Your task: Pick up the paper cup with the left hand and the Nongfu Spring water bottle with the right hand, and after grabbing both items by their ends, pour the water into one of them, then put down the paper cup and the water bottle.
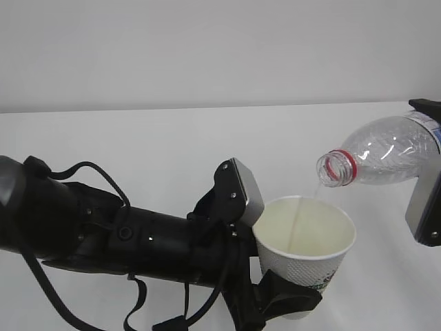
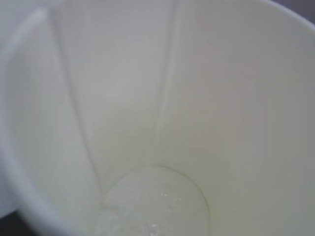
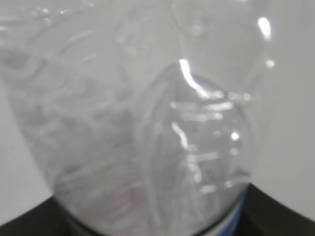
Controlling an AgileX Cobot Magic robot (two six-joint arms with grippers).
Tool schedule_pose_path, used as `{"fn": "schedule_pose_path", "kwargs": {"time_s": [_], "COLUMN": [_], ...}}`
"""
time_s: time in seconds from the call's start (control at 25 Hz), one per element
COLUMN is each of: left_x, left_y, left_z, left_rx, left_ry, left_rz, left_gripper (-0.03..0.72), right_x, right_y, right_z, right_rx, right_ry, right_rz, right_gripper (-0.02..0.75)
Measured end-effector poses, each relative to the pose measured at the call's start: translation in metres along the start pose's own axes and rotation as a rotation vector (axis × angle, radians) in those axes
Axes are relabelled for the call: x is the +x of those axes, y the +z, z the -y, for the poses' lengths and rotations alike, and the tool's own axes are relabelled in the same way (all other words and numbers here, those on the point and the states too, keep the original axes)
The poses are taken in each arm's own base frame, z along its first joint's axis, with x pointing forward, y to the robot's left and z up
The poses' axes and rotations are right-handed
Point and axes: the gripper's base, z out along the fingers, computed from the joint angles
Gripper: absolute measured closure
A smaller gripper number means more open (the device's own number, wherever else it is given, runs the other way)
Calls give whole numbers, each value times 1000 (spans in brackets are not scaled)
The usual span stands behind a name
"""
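Observation:
The white paper cup (image 1: 306, 243) is held upright above the table, and my left gripper (image 1: 292, 301) is shut on its lower part. In the left wrist view I look down into the cup (image 2: 206, 98), where a little bubbly water (image 2: 152, 206) lies on the bottom. The clear Nongfu Spring water bottle (image 1: 386, 153) is tipped nearly level, its red-ringed mouth (image 1: 337, 167) just above the cup's far rim. A thin stream of water (image 1: 300, 217) runs into the cup. My right gripper (image 1: 428, 160) is shut on the bottle's rear end at the frame edge. The bottle (image 3: 147, 123) fills the right wrist view.
A white table (image 1: 138, 145) stretches back to a pale wall. My left arm (image 1: 103, 234) with its looping black cables lies across the lower left of the exterior view. Nothing else stands on the visible table.

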Motion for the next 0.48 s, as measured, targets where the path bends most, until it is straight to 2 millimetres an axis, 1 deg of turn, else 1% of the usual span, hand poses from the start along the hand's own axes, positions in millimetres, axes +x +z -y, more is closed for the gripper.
{"fn": "schedule_pose_path", "kwargs": {"time_s": [0.48], "left_x": [0], "left_y": [0], "left_z": [0], "left_rx": [0], "left_ry": [0], "left_rz": [0], "left_gripper": [161], "right_x": [0], "right_y": [0], "right_z": [0], "right_rx": [0], "right_ry": [-19], "right_rz": [-1], "right_gripper": [311]}}
